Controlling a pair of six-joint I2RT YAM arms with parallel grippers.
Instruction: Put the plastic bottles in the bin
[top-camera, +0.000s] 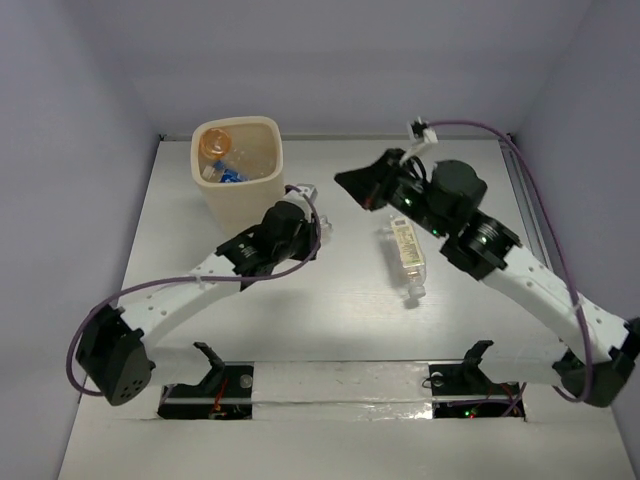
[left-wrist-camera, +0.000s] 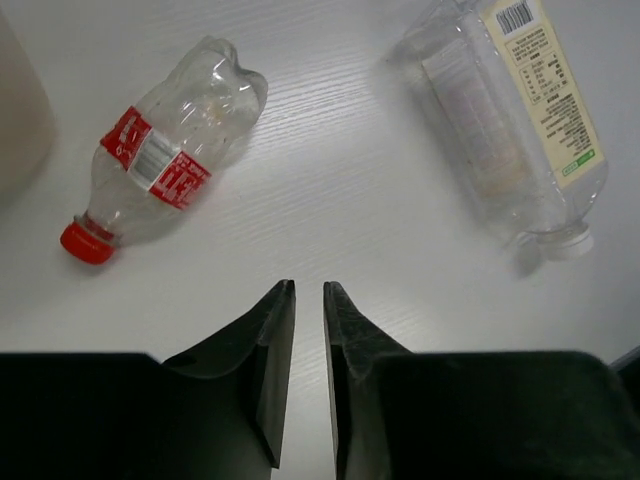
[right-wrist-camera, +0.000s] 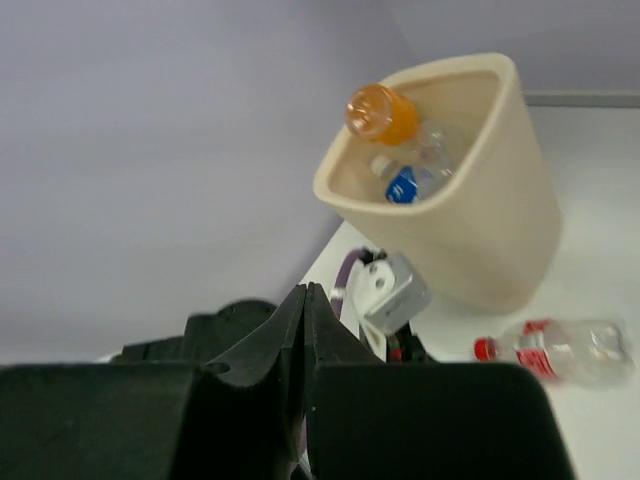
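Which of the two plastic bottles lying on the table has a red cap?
The clear plastic bottle with the red label. The clear plastic bottle with the cream label has a white cap instead.

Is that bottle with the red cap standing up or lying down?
Lying down. The red-capped bottle rests on its side on the table, beside the bin.

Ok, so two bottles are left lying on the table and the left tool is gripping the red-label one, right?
Not quite: the left tool is shut on nothing. The left wrist view shows the red-label bottle lying clear of it. The rest holds.
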